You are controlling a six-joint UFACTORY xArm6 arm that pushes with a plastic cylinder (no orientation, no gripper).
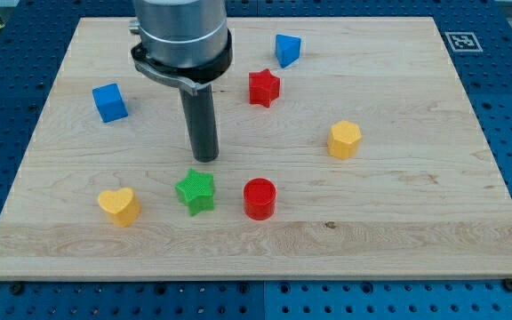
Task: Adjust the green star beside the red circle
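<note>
**No Pincer Here: Rod Tip Poised Behind Green Star**

This arm carries no pincer, so nothing here can be called released, clenched or grasping; it ends in a straight dark rod, and my tip point(204, 158) rests on the wooden board point(398, 240) just toward the view's top of the green star point(195, 191), close to it, though contact cannot be confirmed. The green star lies near the board's lower middle, with the red circle point(259, 198) just to its right in the view, a narrow gap between them. A yellow heart point(118, 205) sits to the star's left. Well clear of the action are a blue cube point(109, 102), a red star point(263, 87), a second blue block point(286, 49) and a yellow hexagon point(345, 140). The tip's position above the star suggests a small nudge is intended, likely downward or sideways, to settle the star neatly alongside the circle. The task appears nearly complete.
</note>
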